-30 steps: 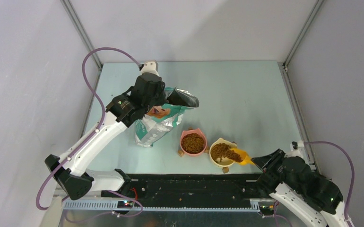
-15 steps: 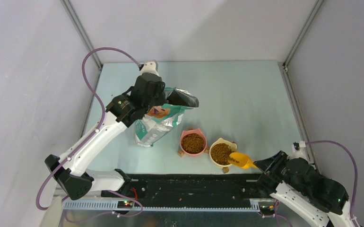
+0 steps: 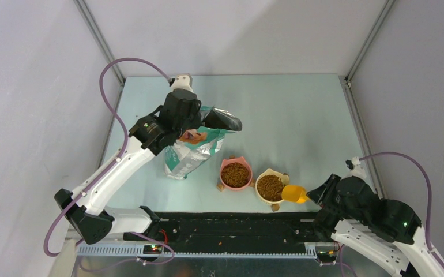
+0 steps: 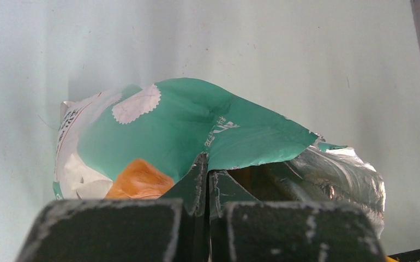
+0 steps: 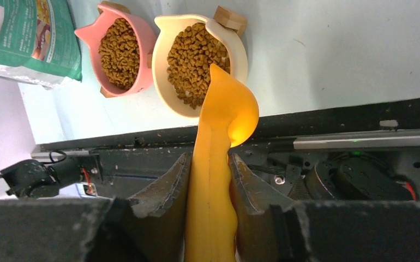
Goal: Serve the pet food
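Observation:
Brown kibble pet food fills the pink bowl point(image 3: 235, 173) and the yellow bowl point(image 3: 270, 187); it also shows in the right wrist view point(image 5: 197, 60). My right gripper point(image 5: 210, 164) is shut on the orange scoop point(image 5: 224, 120), whose head hangs over the yellow bowl's point(image 5: 164, 82) near rim; the scoop point(image 3: 293, 193) shows beside that bowl from above. My left gripper point(image 4: 208, 169) is shut on the torn top edge of the green-white food bag point(image 4: 186, 125), holding it open and upright. The bag point(image 3: 194, 147) stands left of the pink bowl point(image 5: 104, 38).
A black rail point(image 3: 231, 228) runs along the table's near edge, just below the bowls. Small wooden blocks point(image 5: 229, 17) sit by the bowls. Grey walls close in the teal table point(image 3: 300, 115) on three sides.
My right gripper pulled the scoop back out of the yellow bowl and turned it; the kibble it carried is now in the bowl. The left arm and bag have not moved.

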You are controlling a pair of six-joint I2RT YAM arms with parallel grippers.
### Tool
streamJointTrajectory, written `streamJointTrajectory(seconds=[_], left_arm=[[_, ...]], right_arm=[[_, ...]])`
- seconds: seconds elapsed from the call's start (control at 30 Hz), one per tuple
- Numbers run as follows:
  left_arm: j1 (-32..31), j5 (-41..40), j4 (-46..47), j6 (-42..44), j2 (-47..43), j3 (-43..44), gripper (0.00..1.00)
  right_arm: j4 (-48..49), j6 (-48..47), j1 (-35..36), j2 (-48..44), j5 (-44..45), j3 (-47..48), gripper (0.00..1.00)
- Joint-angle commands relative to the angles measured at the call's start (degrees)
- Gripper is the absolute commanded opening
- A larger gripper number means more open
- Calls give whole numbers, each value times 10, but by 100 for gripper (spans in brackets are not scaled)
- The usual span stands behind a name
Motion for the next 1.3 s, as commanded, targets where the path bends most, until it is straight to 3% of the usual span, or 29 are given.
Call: streamJointTrajectory(seconds=[0.0,0.37,0.53,0.67,0.9,1.27], left_arm=[[8,-40,-41,16,-4,2,0],[9,-43,-43,16,-4,4,0],[8,-43,-42,17,-3,3,0],[8,-44,-46,17,4,6,0],[8,-55,-52,19,5,13,0],[8,-51,-50,21,-6,10,0]], right_arm=[[-3,-52,4,8,7,19,0],[-27,-53,4,38,33,52,0],[33,-82,4,55,8,28,0],[33,-85,3,57,65,70,0],[182,-94,4,3,82,67,0],[533,-192,3,117,44,100,0]])
